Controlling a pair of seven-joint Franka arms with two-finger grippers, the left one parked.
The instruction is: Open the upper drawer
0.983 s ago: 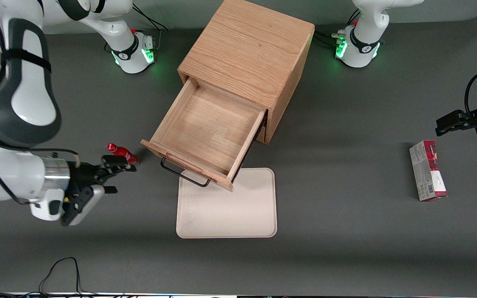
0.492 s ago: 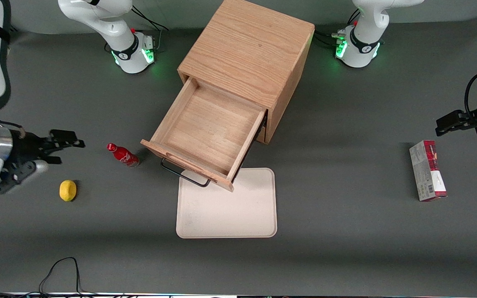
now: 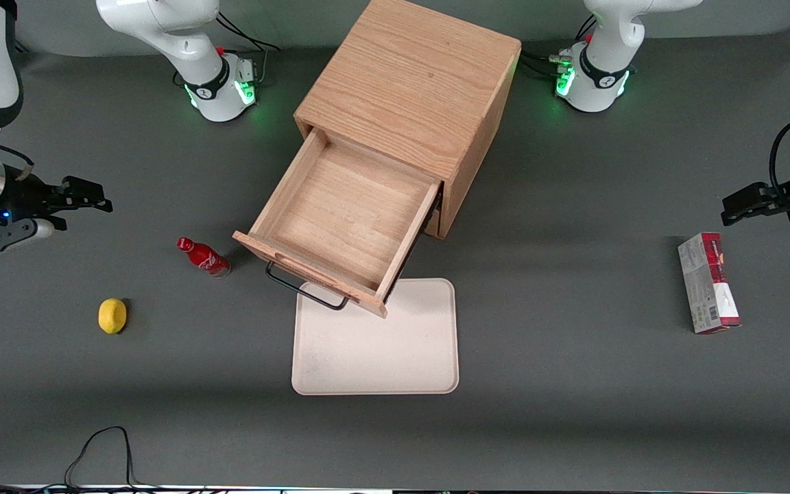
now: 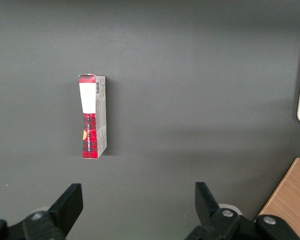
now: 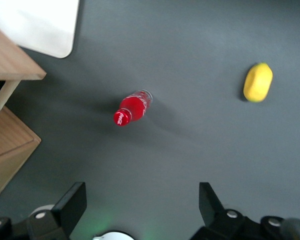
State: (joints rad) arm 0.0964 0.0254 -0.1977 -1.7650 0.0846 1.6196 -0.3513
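I see the upper drawer (image 3: 347, 223) pulled well out of the oak cabinet (image 3: 412, 86), overhanging the cream tray (image 3: 374, 343). My gripper (image 3: 86, 199) hangs with fingers apart, holding nothing, well clear toward the working arm's end, near the red bottle (image 3: 203, 256).

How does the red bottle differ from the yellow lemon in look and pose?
The red bottle is slim, capped and lies on its side; the lemon is rounded, yellow and lies on its side. The bottle is beside the upper drawer; the lemon is farther off. Both rest on the table; the open gripper holds neither.
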